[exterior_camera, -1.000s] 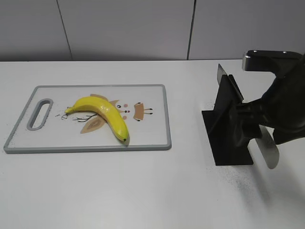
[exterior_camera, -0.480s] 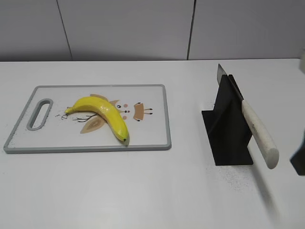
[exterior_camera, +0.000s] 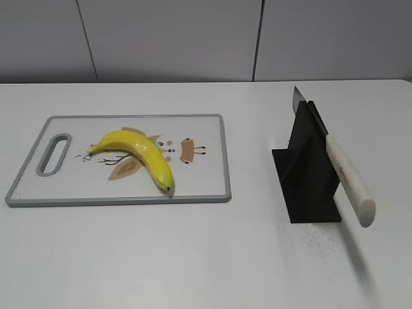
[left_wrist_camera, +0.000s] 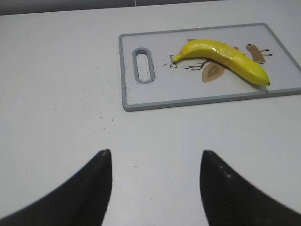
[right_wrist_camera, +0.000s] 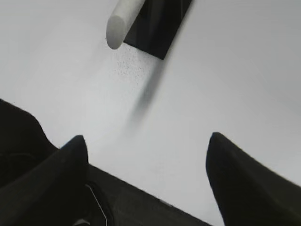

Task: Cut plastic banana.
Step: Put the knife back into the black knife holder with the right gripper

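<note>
- My left jaws [left_wrist_camera: 155,188] are standing spread apart, gripping nothing and hovering over bare worktop [left_wrist_camera: 56,70].
- The plastic banana [left_wrist_camera: 223,59] is lying ahead of my left jaws and off to their right, well apart from them, flat on the cutting board [left_wrist_camera: 129,101].
- The banana's stem end is pointing toward the board's handle slot [left_wrist_camera: 143,65].
- My right jaws [right_wrist_camera: 146,179] are also standing spread apart with nothing between them, hanging above the worktop.
- The knife [right_wrist_camera: 123,21] is sitting ahead of my right jaws and to their left, clear of them, its pale handle projecting from the black holder [right_wrist_camera: 160,28].
- In the exterior view, the knife [exterior_camera: 344,170] is resting tilted in the holder [exterior_camera: 309,174], blade tip up, well apart from the board [exterior_camera: 212,193].
</note>
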